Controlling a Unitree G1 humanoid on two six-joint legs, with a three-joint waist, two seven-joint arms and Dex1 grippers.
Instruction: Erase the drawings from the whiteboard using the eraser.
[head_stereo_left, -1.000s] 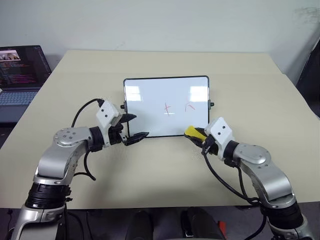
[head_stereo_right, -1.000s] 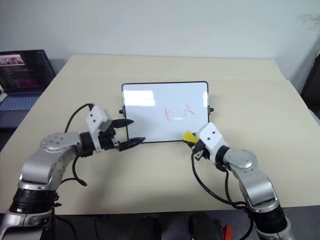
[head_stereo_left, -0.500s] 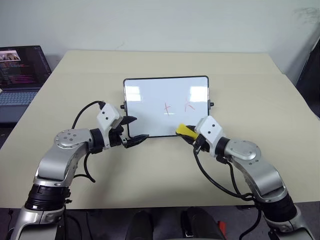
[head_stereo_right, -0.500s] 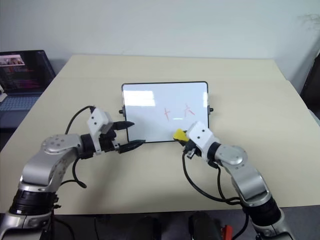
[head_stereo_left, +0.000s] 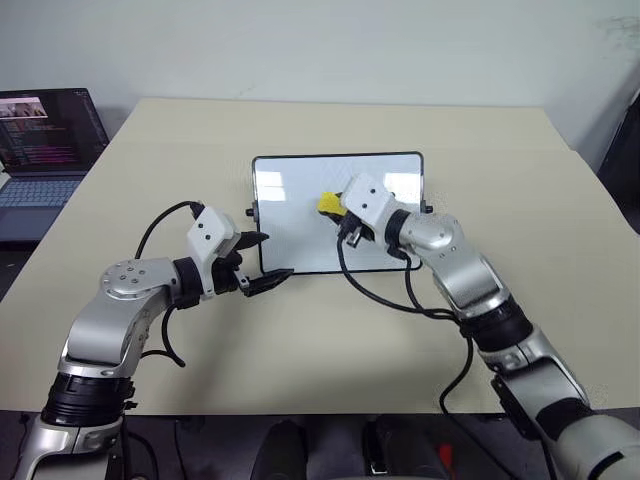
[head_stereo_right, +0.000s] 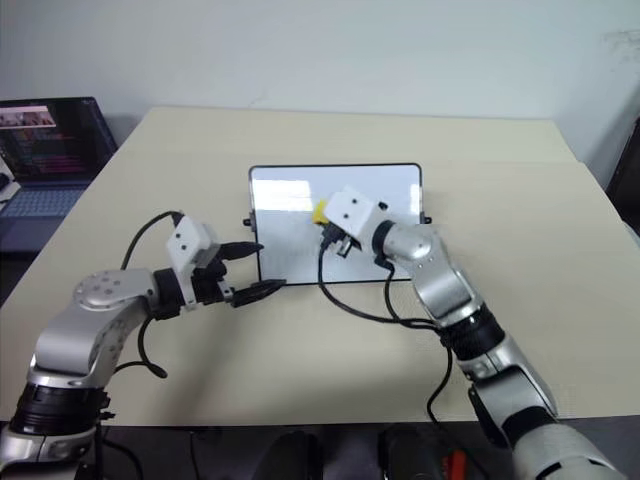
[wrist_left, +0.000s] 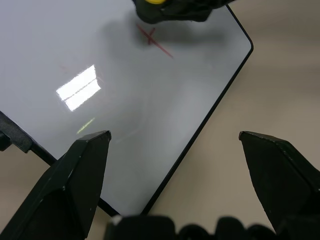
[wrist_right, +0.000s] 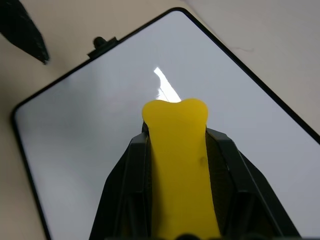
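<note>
The whiteboard (head_stereo_left: 290, 200) stands in the middle of the beige table. My right gripper (head_stereo_left: 336, 207) hovers in front of the board's middle, shut on the yellow eraser (head_stereo_left: 328, 203), which sticks out past the fingertips (wrist_right: 175, 150). Of the drawings, one red cross (wrist_left: 150, 36) is in the left wrist view, just beside the eraser's tip; in the head views the right gripper's white head covers that spot. My left gripper (head_stereo_left: 275, 255) stands open at the board's lower left corner, one finger in front of the board's edge and one over the table, holding nothing.
An open laptop (head_stereo_left: 45, 130) sits on a separate surface at the far left. Bare tabletop (head_stereo_left: 300, 340) surrounds the board on all sides. A dark object (head_stereo_left: 625, 150) stands past the table's right edge.
My right gripper carried the eraser from the board's lower right edge up and leftward to in front of the board's middle, covering the red marks. The left gripper stayed where it was.
</note>
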